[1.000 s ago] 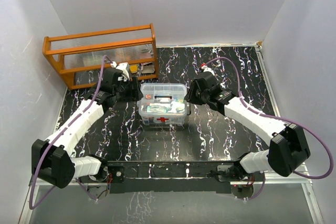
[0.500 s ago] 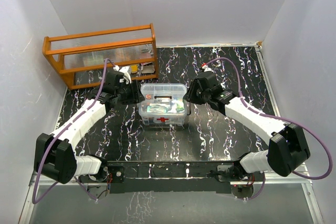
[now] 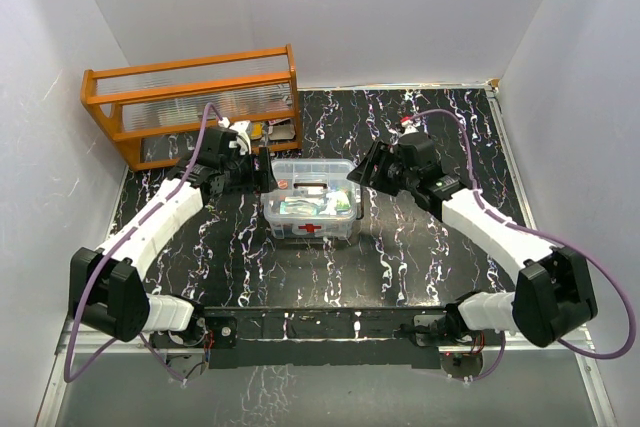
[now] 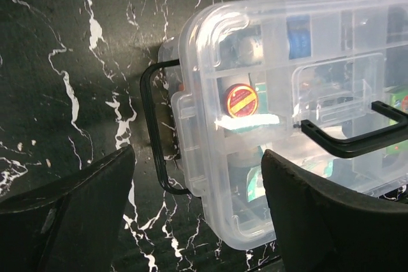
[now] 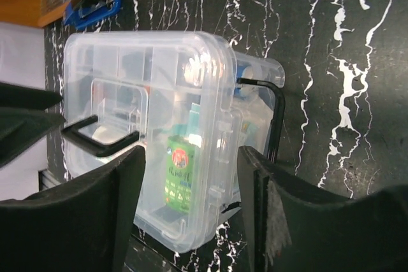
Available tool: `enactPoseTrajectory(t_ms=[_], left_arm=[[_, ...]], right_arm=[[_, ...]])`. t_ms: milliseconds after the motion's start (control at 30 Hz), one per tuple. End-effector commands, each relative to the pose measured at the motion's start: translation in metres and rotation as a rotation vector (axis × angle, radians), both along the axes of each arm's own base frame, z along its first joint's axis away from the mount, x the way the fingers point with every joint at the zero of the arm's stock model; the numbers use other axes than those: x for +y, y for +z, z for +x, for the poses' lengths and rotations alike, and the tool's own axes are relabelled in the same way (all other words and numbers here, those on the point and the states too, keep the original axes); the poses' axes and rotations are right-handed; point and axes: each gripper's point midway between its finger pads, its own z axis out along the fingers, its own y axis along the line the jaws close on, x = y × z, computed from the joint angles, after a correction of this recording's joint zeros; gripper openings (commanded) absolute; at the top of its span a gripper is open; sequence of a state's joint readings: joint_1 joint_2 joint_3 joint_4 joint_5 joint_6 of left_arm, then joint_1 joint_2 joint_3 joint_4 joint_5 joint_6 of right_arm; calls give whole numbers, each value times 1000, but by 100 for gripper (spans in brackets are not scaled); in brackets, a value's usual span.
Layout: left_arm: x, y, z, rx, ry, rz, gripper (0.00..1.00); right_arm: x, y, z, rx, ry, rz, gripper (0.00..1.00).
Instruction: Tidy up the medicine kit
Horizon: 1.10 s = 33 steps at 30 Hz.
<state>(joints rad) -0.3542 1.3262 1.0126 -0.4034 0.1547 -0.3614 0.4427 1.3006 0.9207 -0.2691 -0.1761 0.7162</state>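
Since a second ago both grippers have opened wider at the medicine kit [image 3: 311,209]. My left gripper [image 4: 197,170] and right gripper [image 5: 191,170] stand fingers apart, empty. The lidded kit sits between them. I judge this the latching step; next, press each wire clasp [image 4: 152,135] home.

A small red cross stands on the front wall of the medicine kit [image 3: 311,228], and it's the one clear sign here. Through the lid, a round tin [image 4: 241,100] carries a red-and-yellow label, its lettering too small to read. A green bottle [image 5: 178,179] bears a red emblem and print, also illegible.
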Motion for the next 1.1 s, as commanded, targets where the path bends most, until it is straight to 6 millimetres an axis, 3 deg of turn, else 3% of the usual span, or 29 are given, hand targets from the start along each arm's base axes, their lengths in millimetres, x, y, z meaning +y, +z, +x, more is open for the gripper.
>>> enactPoseTrajectory(t_ms=[0,167,467,833,1067], left_arm=[[3,28,11,-82,-44,35,80],[-4,48,17,-153,-102,11,84],[-29,59,14,-205,-252,11,85],[-37,73,18,-293,-277,41,86],[-39,73,18,-293,-282,45,86]], right_arm=[[10,33,1,-156,58,118,63],[0,25,4,-171,10,144,76],[-3,15,1,-207,-25,364,97],[-1,-9,-17,-151,-46,650,98],[7,-7,-19,-154,14,690,98]])
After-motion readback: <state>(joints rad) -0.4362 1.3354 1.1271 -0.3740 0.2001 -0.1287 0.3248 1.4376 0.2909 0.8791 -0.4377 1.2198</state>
